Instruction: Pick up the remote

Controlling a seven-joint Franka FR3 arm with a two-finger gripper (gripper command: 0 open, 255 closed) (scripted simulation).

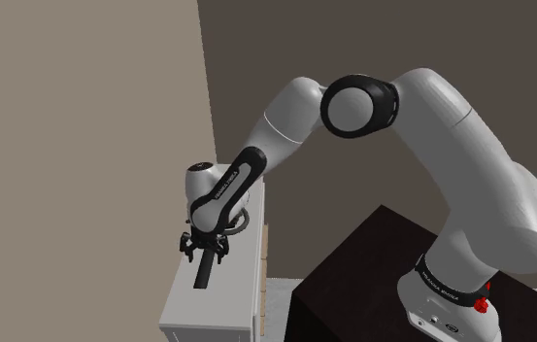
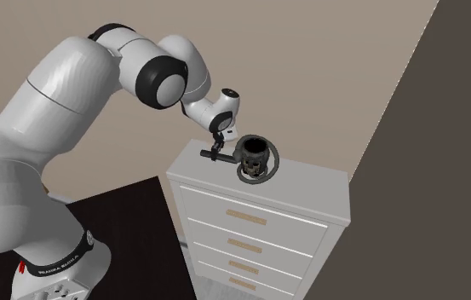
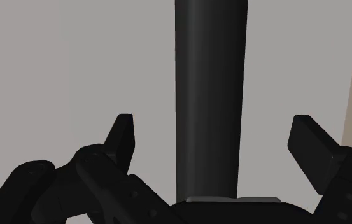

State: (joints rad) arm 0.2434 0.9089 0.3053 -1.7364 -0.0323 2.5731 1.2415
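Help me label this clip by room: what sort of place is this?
Likely a bedroom or hallway in a house: a white chest of drawers with tan handles stands against a plain beige wall, with a dark round ornament and a long black remote on top.

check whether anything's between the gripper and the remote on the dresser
Nothing visible does. The remote lies on the dresser top between the open jaws of the gripper, untouched by them. A dark round object stands beside it, not in the path.
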